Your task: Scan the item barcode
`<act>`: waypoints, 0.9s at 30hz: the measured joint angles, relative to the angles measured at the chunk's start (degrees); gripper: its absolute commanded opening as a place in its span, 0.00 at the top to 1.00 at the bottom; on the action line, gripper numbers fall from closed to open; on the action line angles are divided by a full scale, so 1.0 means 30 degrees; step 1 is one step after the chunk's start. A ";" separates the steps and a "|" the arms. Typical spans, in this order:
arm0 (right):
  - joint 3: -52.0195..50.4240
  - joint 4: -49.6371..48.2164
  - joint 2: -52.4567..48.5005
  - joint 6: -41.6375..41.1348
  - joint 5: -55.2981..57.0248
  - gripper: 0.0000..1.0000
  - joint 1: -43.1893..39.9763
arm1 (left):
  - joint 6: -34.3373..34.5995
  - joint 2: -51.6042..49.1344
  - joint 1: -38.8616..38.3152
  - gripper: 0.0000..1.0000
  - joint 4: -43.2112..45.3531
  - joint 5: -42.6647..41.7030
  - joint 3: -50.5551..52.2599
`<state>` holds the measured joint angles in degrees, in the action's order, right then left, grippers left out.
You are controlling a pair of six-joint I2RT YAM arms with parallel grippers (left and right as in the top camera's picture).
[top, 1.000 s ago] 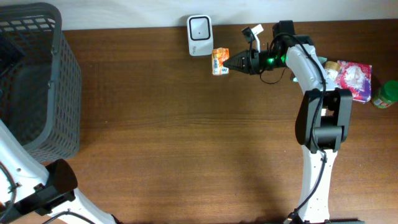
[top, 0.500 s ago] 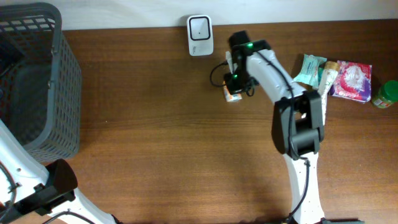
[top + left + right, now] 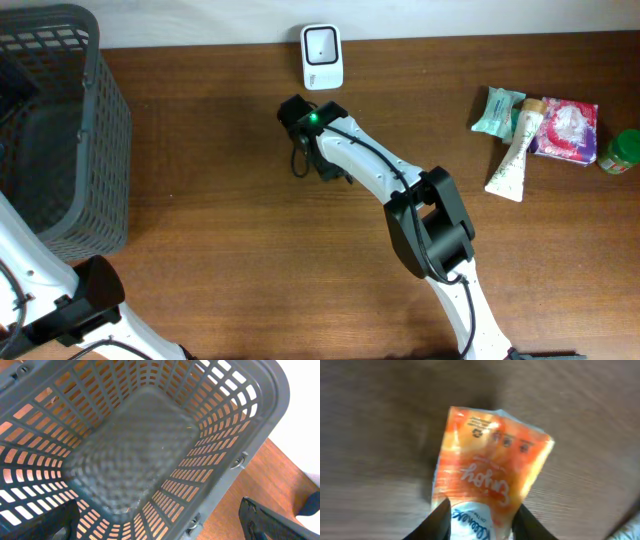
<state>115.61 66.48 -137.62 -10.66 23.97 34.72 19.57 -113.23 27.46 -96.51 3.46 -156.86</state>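
One packet (image 3: 492, 467) lies between the fingers of the right gripper (image 3: 481, 512), long axis pointing up-frame; clamped or loose, nobody can tell; scanner (image 3: 322, 57) sits near, top centre overhead

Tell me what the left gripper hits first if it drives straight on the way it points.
The left gripper, jaws wide open, points into the grey plastic lattice basket. Going straight, it would probably meet the basket's floor first; nothing shows in between, though depth is unclear.
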 measured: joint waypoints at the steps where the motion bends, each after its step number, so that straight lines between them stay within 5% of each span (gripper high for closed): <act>1: 0.0000 0.0080 0.0000 0.0015 -0.1158 0.65 0.0000 | 0.0000 0.0000 0.0000 0.01 -0.0007 0.0000 0.0000; 2: 0.0284 0.0364 0.0007 0.0036 -0.2193 0.63 -0.0007 | -0.0007 0.0000 0.0000 0.01 -0.0007 0.0000 0.0000; 4: 0.2055 0.1821 -0.0036 0.0087 -0.3475 0.26 -0.0007 | -0.0007 0.0000 0.0000 0.01 -0.0007 0.0000 0.0000; 7: 0.4488 0.2637 0.0000 0.0568 -0.3847 0.00 -0.0219 | 0.0000 0.0000 0.0000 0.01 -0.0051 0.0000 0.0000; 11: 0.4677 0.3701 0.0000 0.1945 -0.9245 0.01 -0.4539 | -0.0007 0.0000 -0.0007 0.01 -0.0044 0.0000 0.0000; 12: 0.4503 0.3636 0.0007 0.2863 -1.1351 0.03 -0.5763 | -0.0007 -0.0007 0.0000 0.01 -0.0051 0.0000 0.0000; 14: 0.2703 0.2696 0.0029 0.4211 -1.5832 0.28 -0.8087 | -0.0007 0.0000 0.0000 0.01 -0.0051 0.0000 0.0000; 18: -0.1195 -0.1268 0.0138 0.4452 -2.0859 0.40 -0.8189 | -0.0007 0.0000 0.0000 0.01 -0.0044 0.0000 0.0000; 21: -0.3096 -0.4095 0.0226 0.2193 -2.2199 0.40 -0.7839 | -0.0007 0.0000 0.0000 0.01 -0.0051 0.0000 0.0000; 22: -0.3606 -0.4881 0.0401 0.1690 -2.2425 0.50 -0.7839 | 0.0000 0.0000 0.0000 0.01 -0.0058 0.0000 0.0000; 24: -0.4408 -0.5566 0.0641 0.0903 -2.2666 0.96 -0.7825 | 0.0000 0.0000 0.0000 0.01 -0.0051 0.0000 0.0000; 27: -0.4721 -0.5734 0.0605 0.0532 -2.2105 0.96 -0.7373 | 0.0000 0.0000 0.0000 0.01 -0.0058 0.0000 0.0000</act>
<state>101.45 49.28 -135.81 -9.06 -42.35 12.60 19.57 -113.23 27.46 -96.68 3.46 -156.86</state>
